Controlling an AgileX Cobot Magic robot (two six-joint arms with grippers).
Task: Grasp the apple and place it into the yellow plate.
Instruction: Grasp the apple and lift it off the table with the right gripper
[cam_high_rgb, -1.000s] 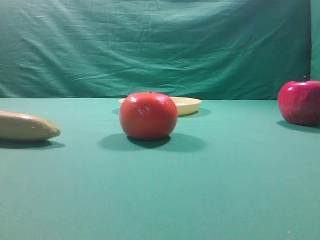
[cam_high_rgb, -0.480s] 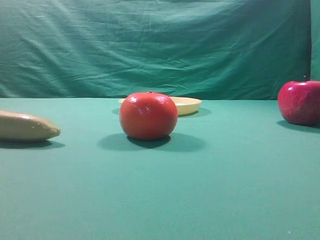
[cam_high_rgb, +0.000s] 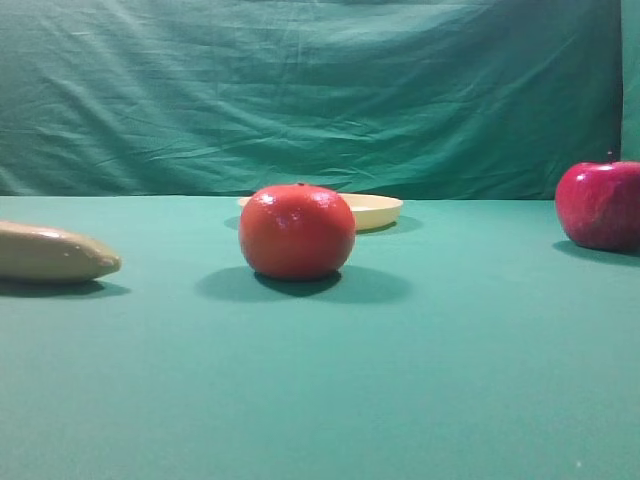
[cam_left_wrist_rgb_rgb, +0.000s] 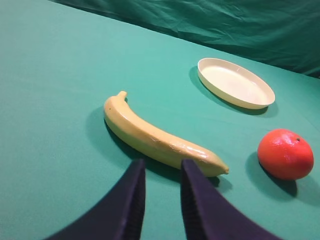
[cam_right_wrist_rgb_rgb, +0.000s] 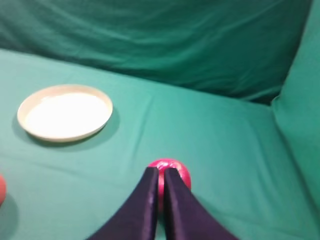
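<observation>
The dark red apple (cam_high_rgb: 600, 205) sits at the far right of the table. In the right wrist view the apple (cam_right_wrist_rgb_rgb: 181, 173) lies just beyond my right gripper (cam_right_wrist_rgb_rgb: 161, 172), which hangs above the cloth with its jaws together and empty; the fingers hide part of the fruit. The pale yellow plate (cam_high_rgb: 375, 210) lies at the back middle, empty, and also shows in the right wrist view (cam_right_wrist_rgb_rgb: 65, 112) and the left wrist view (cam_left_wrist_rgb_rgb: 235, 82). My left gripper (cam_left_wrist_rgb_rgb: 162, 166) hovers near the banana with a narrow gap between its jaws, holding nothing. Neither gripper shows in the exterior view.
An orange-red tomato-like fruit (cam_high_rgb: 296, 231) stands in front of the plate; it also shows in the left wrist view (cam_left_wrist_rgb_rgb: 285, 154). A tan banana (cam_high_rgb: 52, 252) lies at the left, close ahead of the left gripper (cam_left_wrist_rgb_rgb: 160, 140). A green cloth backdrop (cam_high_rgb: 320, 90) hangs behind the table.
</observation>
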